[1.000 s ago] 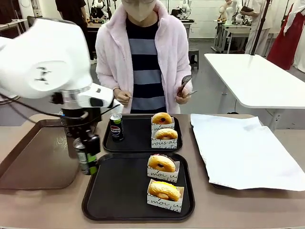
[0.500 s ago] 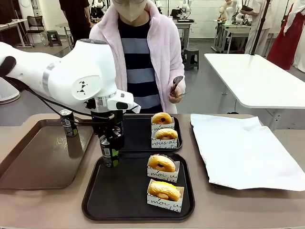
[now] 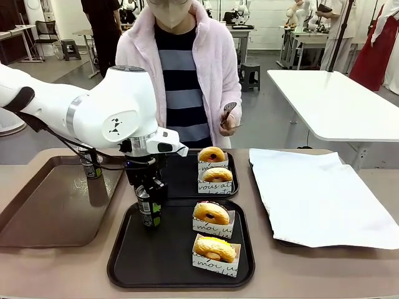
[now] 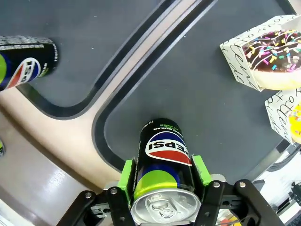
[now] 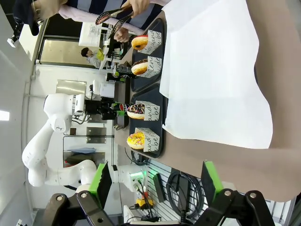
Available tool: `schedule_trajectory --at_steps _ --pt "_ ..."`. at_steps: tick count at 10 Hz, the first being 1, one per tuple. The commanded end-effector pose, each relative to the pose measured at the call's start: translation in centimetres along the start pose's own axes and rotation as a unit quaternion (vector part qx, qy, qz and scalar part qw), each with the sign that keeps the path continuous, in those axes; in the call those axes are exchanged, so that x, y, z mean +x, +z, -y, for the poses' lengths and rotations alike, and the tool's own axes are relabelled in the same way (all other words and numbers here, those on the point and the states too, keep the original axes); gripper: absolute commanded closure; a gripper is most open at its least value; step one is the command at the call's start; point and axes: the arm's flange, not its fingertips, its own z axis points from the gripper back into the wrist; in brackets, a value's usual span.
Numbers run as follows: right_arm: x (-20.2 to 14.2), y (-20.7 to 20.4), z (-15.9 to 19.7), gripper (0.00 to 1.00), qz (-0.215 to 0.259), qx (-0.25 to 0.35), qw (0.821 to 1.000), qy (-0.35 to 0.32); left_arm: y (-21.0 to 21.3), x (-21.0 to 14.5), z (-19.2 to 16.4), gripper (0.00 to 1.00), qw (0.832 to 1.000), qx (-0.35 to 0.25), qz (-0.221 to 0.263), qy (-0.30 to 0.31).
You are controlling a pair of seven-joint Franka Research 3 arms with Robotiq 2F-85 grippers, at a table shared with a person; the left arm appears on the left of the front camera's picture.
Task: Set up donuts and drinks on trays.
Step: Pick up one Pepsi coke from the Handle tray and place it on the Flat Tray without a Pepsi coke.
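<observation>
Brown tabletop carries two black trays. On the near tray [image 3: 124, 261], two donuts [image 3: 214, 248] in paper holders sit at its right; the left gripper [image 3: 149, 215], which a second ago hung at this tray's left edge, now holds a Pepsi can [image 4: 162, 165] upright between its green pads above this tray's far left corner. The far tray [image 3: 184, 187] holds two more donuts. Right gripper [image 5: 153, 181] stands wide open, empty. A person holds tongs [image 3: 229, 115] beyond.
</observation>
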Motion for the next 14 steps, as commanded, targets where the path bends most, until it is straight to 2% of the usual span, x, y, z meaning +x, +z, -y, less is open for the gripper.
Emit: schedule_trajectory --at_steps 1,2,3,6,7,8,10,14 --pt "0.1 0.0 0.2 0.0 0.003 0.008 1.0 0.006 -0.2 -0.1 0.3 0.41 1.0 -0.015 0.0 0.001" --pt "0.1 0.0 0.2 0.0 0.003 0.008 1.0 0.006 -0.6 -0.2 0.4 0.41 1.0 -0.02 -0.002 0.002" --pt "0.1 0.0 0.2 0.0 0.003 0.008 1.0 0.006 -0.6 -0.2 0.4 0.0 1.0 -0.02 -0.003 0.001" --pt "0.1 0.0 0.2 0.0 0.003 0.008 1.0 0.006 0.4 -0.4 0.2 0.0 1.0 -0.025 0.0 -0.001" --pt "0.1 0.0 0.2 0.0 0.003 0.008 1.0 0.006 1.6 -0.7 0.2 0.09 0.999 -0.028 0.012 -0.011" --pt "0.1 0.0 0.2 0.0 0.003 0.008 1.0 0.006 2.9 -1.1 0.0 0.0 0.999 -0.033 0.021 -0.013" --pt "0.1 0.0 0.2 0.0 0.003 0.008 1.0 0.006 4.9 -1.8 0.0 0.0 0.999 -0.031 0.03 -0.012" --pt "0.1 0.0 0.2 0.0 0.003 0.008 1.0 0.006 7.2 -2.4 0.1 0.0 1.0 -0.019 0.006 0.01"
